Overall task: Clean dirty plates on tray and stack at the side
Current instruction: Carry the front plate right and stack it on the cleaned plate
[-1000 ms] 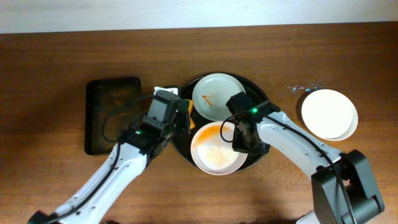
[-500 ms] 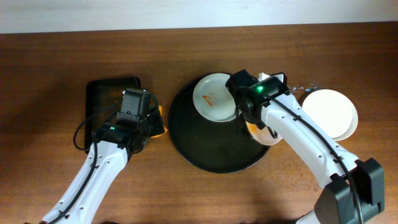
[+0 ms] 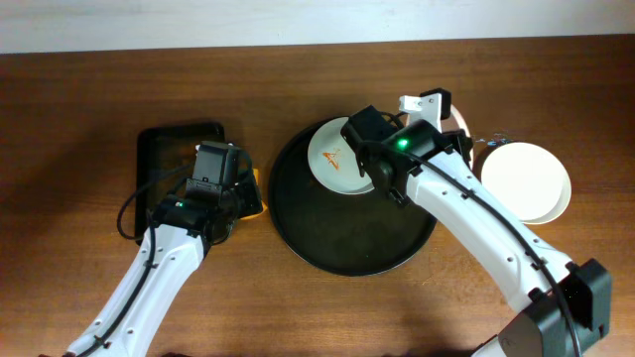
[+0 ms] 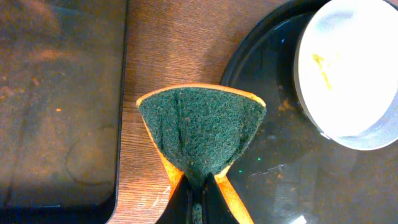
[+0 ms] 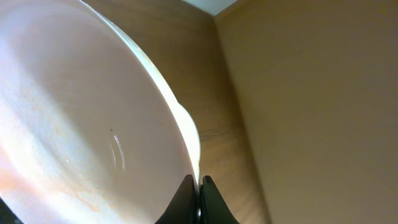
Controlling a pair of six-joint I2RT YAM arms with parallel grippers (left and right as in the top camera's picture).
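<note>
My right end effector [image 5: 199, 185] is clamped on the rim of a tilted plate [image 5: 74, 112] just off the black tray [image 3: 327, 248], where a smeared plate [image 3: 335, 159] sits, while my left end effector [image 4: 199, 194] pinches the sponge [image 4: 199, 127] over the tabletop [image 3: 79, 99].

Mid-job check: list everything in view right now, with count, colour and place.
plates: three, white. smeared plate, orange marks, on the round tray; plain plate, on the table at right; held plate, faint orange traces, lifted.
round tray: one, black, table centre.
rectangular tray: one, dark, left of the round tray.
sponge: one, green pad with orange edge, held.
table: one, brown wood.
left gripper: shut on the sponge, between the trays.
right gripper: shut on the held plate's rim.
</note>
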